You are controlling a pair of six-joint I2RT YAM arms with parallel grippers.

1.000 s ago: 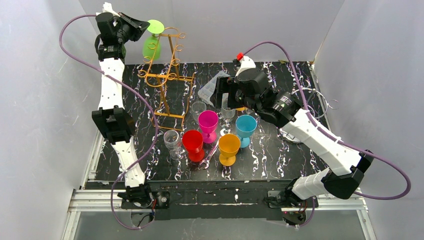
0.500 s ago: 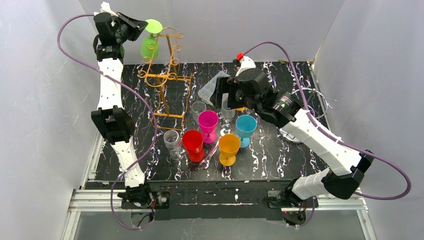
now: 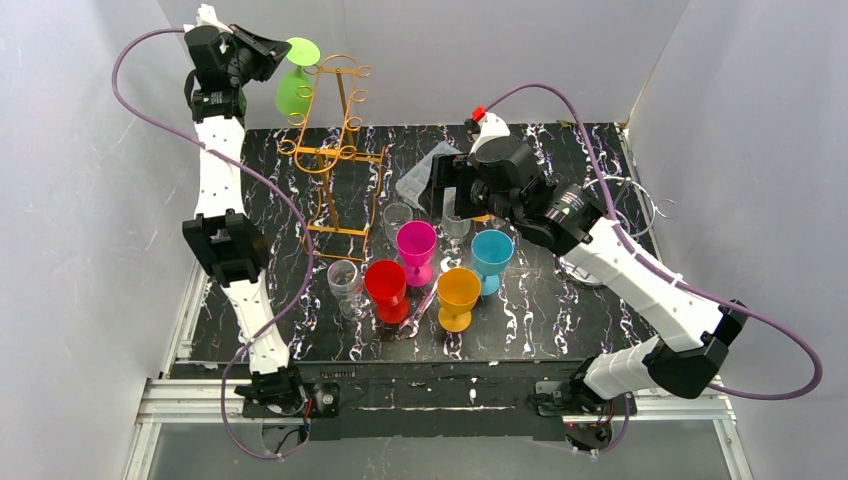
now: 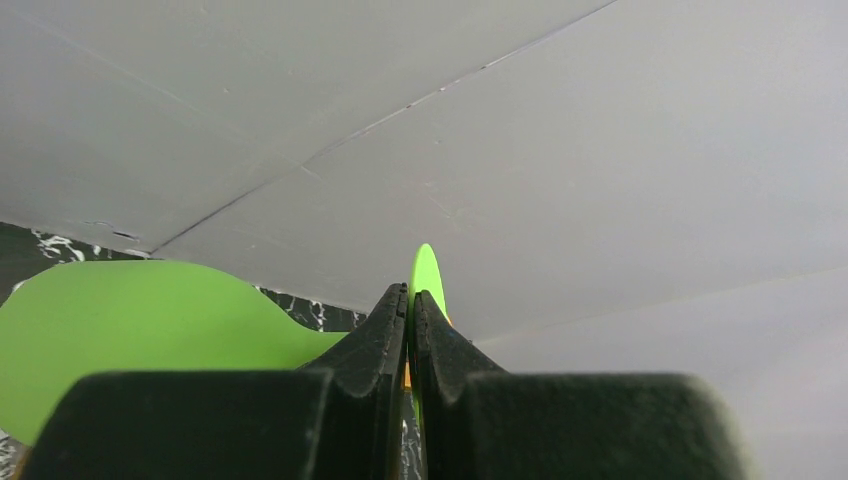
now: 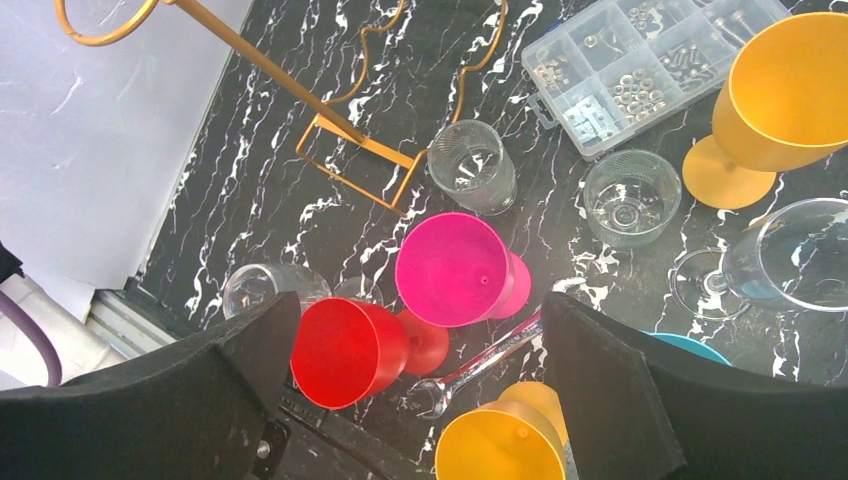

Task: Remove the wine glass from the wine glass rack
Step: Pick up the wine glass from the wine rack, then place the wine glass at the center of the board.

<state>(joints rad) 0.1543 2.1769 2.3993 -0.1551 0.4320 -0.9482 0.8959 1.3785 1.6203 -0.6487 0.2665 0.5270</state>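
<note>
A green wine glass (image 3: 293,92) hangs upside down, foot up, just left of the top of the gold wire wine glass rack (image 3: 335,150) at the back left. My left gripper (image 3: 272,55) is raised beside it and shut on the edge of the glass's foot. In the left wrist view the black jaws (image 4: 411,300) pinch the thin green foot (image 4: 425,280), and the green bowl (image 4: 150,330) fills the lower left. Whether the glass still touches the rack I cannot tell. My right gripper (image 3: 445,190) hovers open over the middle of the table, holding nothing (image 5: 420,330).
Below the right gripper stand magenta (image 3: 416,243), red (image 3: 386,285), orange (image 3: 459,292) and blue (image 3: 491,252) goblets, some clear glasses (image 3: 343,280) and a wrench (image 5: 490,355). A clear parts box (image 3: 425,175) lies behind them. White walls close in the table.
My left gripper has drawn the green glass a little to the left, away from the rack's top. The right arm has not moved.
</note>
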